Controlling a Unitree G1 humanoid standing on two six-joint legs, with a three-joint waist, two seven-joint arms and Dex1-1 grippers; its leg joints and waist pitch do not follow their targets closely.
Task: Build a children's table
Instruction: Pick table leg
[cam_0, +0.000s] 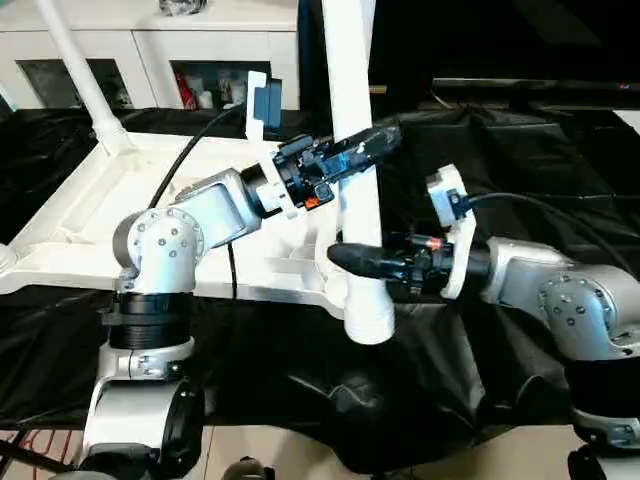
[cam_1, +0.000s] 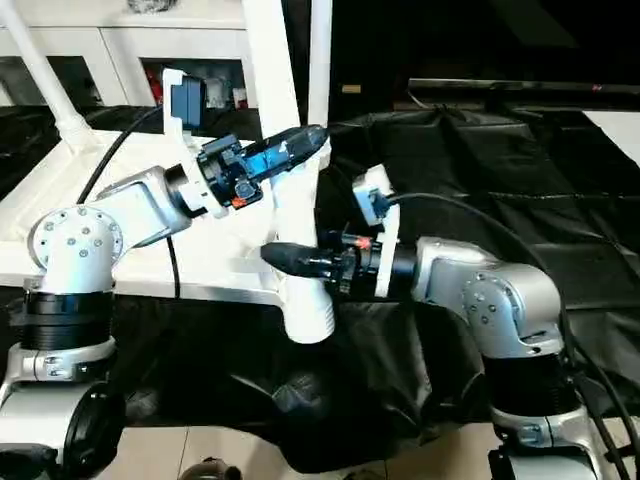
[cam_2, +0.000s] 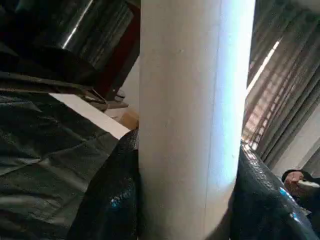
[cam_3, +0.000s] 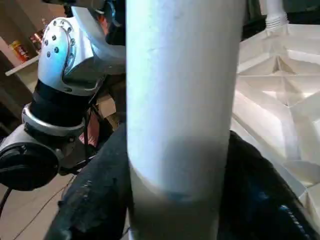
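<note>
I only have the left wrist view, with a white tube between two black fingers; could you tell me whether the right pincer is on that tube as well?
Observer: Yes, the right pincer grips the same leg low down, near its wide ringed end; the left pincer holds it higher up.
Operator: Thank you. Where does that end sit?
Observer: At the near right corner of the upturned tabletop; whether it is seated in a socket I cannot tell.
Operator: Is any other leg fitted?
Observer: A second leg stands at the far left corner.
</note>
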